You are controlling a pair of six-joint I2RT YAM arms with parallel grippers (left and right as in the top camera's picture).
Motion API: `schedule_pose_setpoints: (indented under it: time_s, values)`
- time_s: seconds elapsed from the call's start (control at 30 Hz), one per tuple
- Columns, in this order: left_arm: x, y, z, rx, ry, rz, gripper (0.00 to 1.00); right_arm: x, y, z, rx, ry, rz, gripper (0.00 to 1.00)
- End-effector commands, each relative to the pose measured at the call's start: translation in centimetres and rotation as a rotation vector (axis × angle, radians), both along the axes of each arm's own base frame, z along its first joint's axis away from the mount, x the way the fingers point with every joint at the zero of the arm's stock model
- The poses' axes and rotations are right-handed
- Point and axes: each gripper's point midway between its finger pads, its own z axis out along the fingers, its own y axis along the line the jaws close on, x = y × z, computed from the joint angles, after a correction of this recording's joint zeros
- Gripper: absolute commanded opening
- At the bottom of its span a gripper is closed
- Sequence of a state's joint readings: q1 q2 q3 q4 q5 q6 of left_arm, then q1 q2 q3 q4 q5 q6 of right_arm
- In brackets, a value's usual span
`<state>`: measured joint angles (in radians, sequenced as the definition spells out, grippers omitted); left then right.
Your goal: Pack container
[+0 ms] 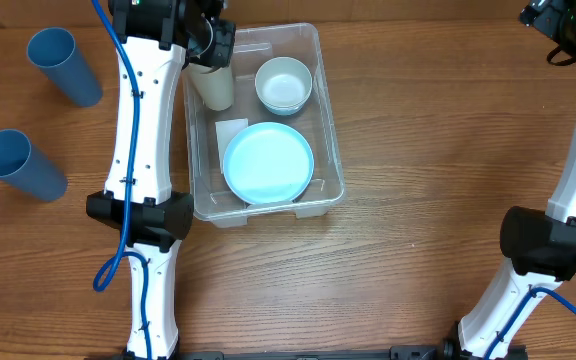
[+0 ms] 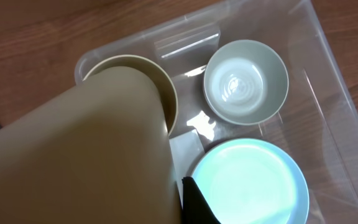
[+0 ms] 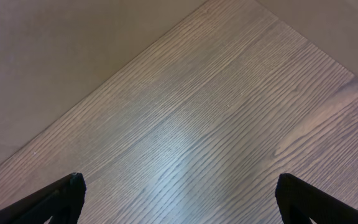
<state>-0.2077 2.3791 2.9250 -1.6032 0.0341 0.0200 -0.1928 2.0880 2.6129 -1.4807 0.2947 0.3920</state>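
The container (image 1: 333,150) is a large clear bin at the table's middle, with a white label (image 1: 230,132) on its base. In it lie a light blue plate (image 1: 268,162) at the front and a white bowl (image 1: 284,84) at the back right. My left gripper (image 1: 208,45) is shut on a beige cup (image 1: 213,85) and holds it above another beige cup in the bin's back left corner. The left wrist view shows the cup (image 2: 86,149) large, with the bowl (image 2: 245,81) and plate (image 2: 250,183) beside it. My right gripper (image 3: 179,199) is open and empty over bare wood at the far right (image 1: 558,25).
Two blue cups stand upright on the table at the left, one at the back (image 1: 63,65) and one nearer the front (image 1: 20,165). The left arm reaches along the bin's left side.
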Motion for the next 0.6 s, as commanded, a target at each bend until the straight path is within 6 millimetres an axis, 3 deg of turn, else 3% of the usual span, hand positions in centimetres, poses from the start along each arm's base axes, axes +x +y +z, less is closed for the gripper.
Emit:
schedule_pose_setpoints:
  time_s: [0.0, 0.17, 0.43, 0.57]
  values:
    - [0.6, -0.6, 0.3, -0.030, -0.024, 0.002, 0.07, 0.0, -0.2, 0.3, -0.010, -0.008, -0.006, 1.00]
    - [1.0, -0.7, 0.5, -0.034, -0.043, 0.002, 0.32, 0.0, -0.2, 0.3, -0.010, -0.008, -0.006, 1.00]
    - [1.6, -0.6, 0.9, -0.032, -0.071, 0.005, 0.42, 0.0, -0.2, 0.3, -0.010, -0.008, -0.006, 1.00]
    - [2.3, 0.1, 2.0, -0.020, -0.122, 0.025, 0.47, 0.0, -0.2, 0.3, -0.010, -0.008, -0.006, 1.00]
